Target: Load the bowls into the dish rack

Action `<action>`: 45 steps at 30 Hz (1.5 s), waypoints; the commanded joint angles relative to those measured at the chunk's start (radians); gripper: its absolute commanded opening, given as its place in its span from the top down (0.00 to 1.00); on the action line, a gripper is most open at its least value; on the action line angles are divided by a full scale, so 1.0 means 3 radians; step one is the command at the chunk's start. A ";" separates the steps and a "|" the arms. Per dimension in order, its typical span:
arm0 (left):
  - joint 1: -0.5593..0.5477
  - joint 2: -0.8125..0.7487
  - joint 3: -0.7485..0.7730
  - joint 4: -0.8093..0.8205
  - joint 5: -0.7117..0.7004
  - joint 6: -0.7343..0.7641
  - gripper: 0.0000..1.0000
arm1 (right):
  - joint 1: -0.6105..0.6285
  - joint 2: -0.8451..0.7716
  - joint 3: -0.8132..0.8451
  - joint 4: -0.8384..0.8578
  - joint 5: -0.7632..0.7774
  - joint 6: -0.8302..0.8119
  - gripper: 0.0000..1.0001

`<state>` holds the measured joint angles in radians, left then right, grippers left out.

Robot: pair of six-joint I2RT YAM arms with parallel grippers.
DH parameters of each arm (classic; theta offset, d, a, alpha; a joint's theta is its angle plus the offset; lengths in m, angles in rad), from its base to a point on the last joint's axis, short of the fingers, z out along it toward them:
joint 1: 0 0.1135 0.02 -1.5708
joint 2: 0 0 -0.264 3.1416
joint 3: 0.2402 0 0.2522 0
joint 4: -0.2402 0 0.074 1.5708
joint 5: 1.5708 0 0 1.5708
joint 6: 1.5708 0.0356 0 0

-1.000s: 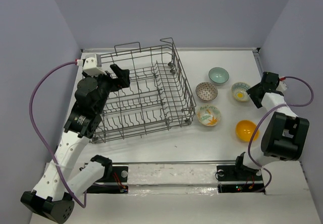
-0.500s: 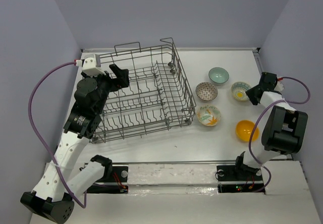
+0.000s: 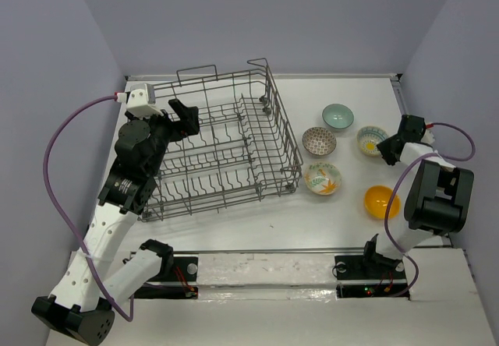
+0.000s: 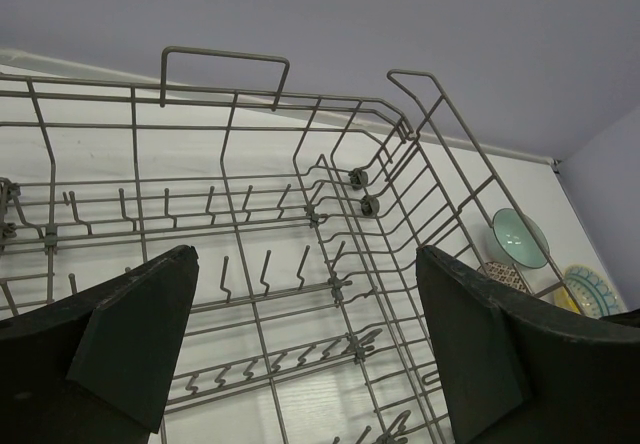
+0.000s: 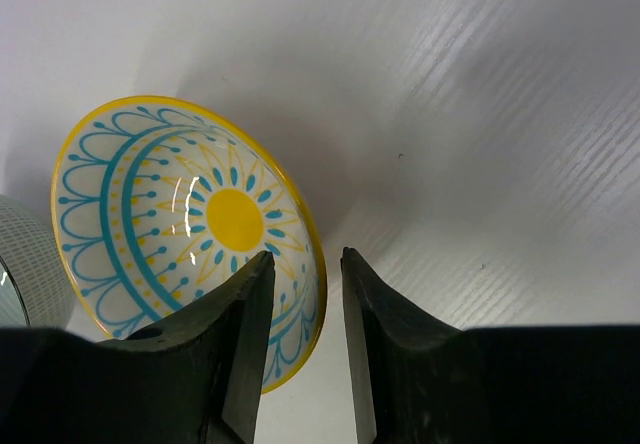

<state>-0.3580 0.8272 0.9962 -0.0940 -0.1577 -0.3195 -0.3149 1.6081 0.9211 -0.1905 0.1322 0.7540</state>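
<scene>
The grey wire dish rack [image 3: 284,132] stands at the left with no bowl in it. To its right sit the pale teal bowl [image 3: 337,115], the brown-speckled bowl [image 3: 319,140], the leaf-pattern bowl [image 3: 323,178] and the plain orange-yellow bowl [image 3: 380,200]. My right gripper [image 3: 387,148] is at the right rim of the white bowl with the yellow floral centre [image 3: 369,139]. In the right wrist view that bowl [image 5: 190,214] rests on the table, and the gripper [image 5: 305,259] has closed narrowly across its rim, one finger inside, one outside. My left gripper [image 4: 305,254] hangs wide open over the rack [image 4: 300,144].
A raised strip [image 3: 265,75] edges the table at the back, with lilac walls beyond and at both sides. The right arm's cable [image 3: 460,139] loops near the right wall. The teal bowl [image 4: 520,236] shows past the rack's right side in the left wrist view.
My right gripper has slid down and slightly left onto the floral bowl's rim and its jaws have narrowed around it. The left arm, rack and other bowls have not moved.
</scene>
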 commanded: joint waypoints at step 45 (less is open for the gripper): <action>-0.0039 0.0642 0.0729 0.0073 0.0970 -0.0290 0.03 | 0.0608 -0.1802 0.0882 -0.0295 -0.1505 -0.0396 0.99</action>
<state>-0.3592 0.9897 1.1454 -0.0971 0.0574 -0.3836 -0.2333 1.0981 1.0798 -0.3122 -0.2432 0.6685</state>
